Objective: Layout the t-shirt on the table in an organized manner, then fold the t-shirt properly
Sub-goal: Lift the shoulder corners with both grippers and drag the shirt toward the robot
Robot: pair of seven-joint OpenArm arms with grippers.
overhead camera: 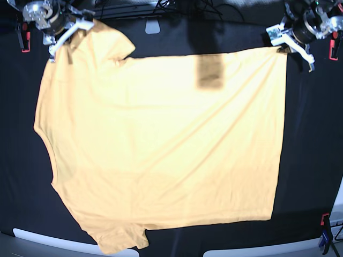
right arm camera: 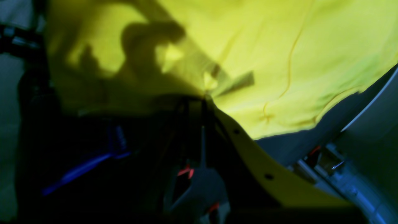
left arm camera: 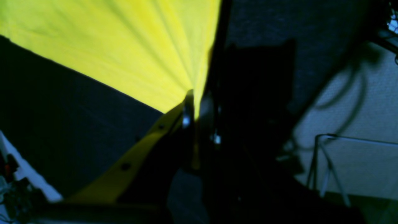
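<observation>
The pale yellow-orange t-shirt (overhead camera: 161,144) lies spread across the black-clothed table (overhead camera: 311,160), collar side to the left and hem to the right. In the base view my left gripper (overhead camera: 284,47) is at the top right, shut on the far hem corner. In the left wrist view the fabric (left arm camera: 124,46) fans out in taut pleats from that gripper (left arm camera: 193,96). My right gripper (overhead camera: 75,28) is at the top left, shut on the far sleeve. The right wrist view shows the cloth (right arm camera: 295,62) pinched at that gripper (right arm camera: 205,93).
Red clamps (overhead camera: 21,40) (overhead camera: 335,48) (overhead camera: 324,219) sit at the table's corners. A small white object (overhead camera: 153,25) lies at the far edge. A dark shadow patch (overhead camera: 210,72) falls on the shirt. Beyond the table's edge are pale floor and a wire frame (left arm camera: 326,161).
</observation>
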